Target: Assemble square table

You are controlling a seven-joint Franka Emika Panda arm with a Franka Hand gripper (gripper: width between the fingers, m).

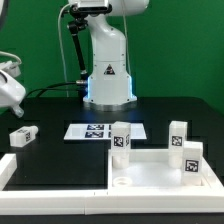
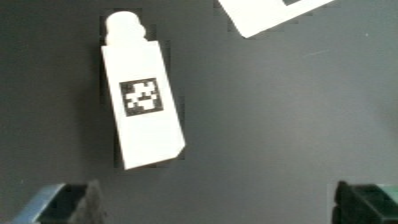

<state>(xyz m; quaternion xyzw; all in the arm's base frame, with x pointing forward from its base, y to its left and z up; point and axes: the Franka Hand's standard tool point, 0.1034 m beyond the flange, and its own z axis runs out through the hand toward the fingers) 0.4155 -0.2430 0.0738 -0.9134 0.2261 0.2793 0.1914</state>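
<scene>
One white leg block (image 1: 22, 136) lies flat on the black table at the exterior view's left. In the wrist view this leg block (image 2: 143, 95) shows its black-and-white tag and a round peg at one end. My gripper (image 1: 8, 92) hangs above it at the far left edge. In the wrist view my gripper (image 2: 214, 205) is open and empty, its dark fingers (image 2: 63, 205) wide apart and clear of the leg. The white square top (image 1: 160, 172) lies at the front right. Three tagged legs (image 1: 121, 140) stand upright at or on it.
The marker board (image 1: 100, 131) lies in the middle of the table in front of the robot base (image 1: 108, 75); its corner shows in the wrist view (image 2: 276, 12). A white border rail (image 1: 50, 175) runs along the front.
</scene>
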